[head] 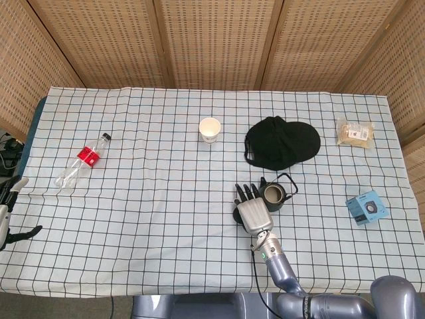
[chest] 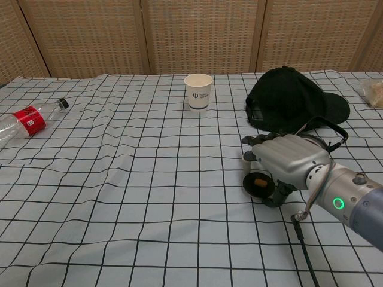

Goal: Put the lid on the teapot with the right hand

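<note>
Table w/ white grid-check cloth fills most of head view. Black cap sits upper right of centre, just above the teapot; in chest view it's at upper right.

Right hand comes up from bottom centre of head view, back of hand facing camera, fingers pointing toward top of frame. In chest view the hand is right of centre, fingers curled down over the lid, thumb under it; lid is dark, round, tilted on edge w/ a tan knob facing camera, lower rim on the cloth. In head view the lid only shows as a dark sliver at the hand's left edge.

Teapot, dark w/ open mouth and looped handle, is just right of the fingertips, centre-right of head view; in chest view mostly hidden behind the hand, handle arching over it.

Left hand at far left edge, low; finger state can't tell.

Plastic bottle w/ red label lies left. Blue box right edge. Snack bag upper right. Paper cup upper centre.
</note>
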Motion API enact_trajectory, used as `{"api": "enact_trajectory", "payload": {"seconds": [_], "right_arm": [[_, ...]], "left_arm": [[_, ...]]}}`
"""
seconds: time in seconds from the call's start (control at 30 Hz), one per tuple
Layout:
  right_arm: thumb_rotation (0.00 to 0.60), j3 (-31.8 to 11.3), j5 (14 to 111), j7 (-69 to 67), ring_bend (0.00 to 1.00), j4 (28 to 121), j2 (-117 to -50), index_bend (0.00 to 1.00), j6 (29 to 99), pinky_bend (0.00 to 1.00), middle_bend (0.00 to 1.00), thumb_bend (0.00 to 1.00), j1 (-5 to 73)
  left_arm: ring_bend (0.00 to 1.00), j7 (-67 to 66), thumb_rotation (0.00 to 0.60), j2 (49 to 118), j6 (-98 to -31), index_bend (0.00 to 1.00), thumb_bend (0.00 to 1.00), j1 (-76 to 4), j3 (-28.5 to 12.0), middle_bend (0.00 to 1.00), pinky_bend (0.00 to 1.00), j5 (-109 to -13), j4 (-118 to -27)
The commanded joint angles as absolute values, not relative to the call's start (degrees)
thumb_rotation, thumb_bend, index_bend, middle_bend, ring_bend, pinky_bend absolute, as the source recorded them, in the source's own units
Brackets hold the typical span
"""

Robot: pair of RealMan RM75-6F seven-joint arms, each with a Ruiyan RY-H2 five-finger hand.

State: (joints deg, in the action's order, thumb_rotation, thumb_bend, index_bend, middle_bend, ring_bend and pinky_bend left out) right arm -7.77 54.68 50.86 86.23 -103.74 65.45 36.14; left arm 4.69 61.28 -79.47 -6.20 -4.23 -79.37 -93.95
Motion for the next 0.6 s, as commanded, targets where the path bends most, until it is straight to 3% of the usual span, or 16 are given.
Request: {"api": "enact_trajectory", "payload": {"seconds": [0.03, 0.3, 0.6], "right_arm": [[0.600, -7.7, 54.3, 51.0, 0.00, 86.2, -103.9, 0.43, 65.6, 0.00, 0.00, 0.42, 36.3], [0.600, -7.5, 55.8, 49.8, 0.00, 86.5, -104.0, 0.51, 66.6, 0.00, 0.00, 0.48, 36.4], [0.600, -7.6, 58.8, 48.7, 0.00, 89.9, -102.0, 0.52, 69.1, 0.00, 0.01, 0.48, 35.9]], "left_arm": [[0.00, 4.8, 0.600, 61.2, -79.5, 0.00, 0.02, -6.2, -4.2, 0.00, 0.00, -79.4, -94.0], [0.00, 5.2, 0.600, 61.1, -79.7, 0.00, 0.02, -6.1, -4.1, 0.00, 0.00, -79.7, -94.1], [0.00, 4.9, 0.600, 61.1, -80.0, 0.00, 0.02, -6.1, -3.9, 0.00, 0.00, -80.1, -94.2]]}}
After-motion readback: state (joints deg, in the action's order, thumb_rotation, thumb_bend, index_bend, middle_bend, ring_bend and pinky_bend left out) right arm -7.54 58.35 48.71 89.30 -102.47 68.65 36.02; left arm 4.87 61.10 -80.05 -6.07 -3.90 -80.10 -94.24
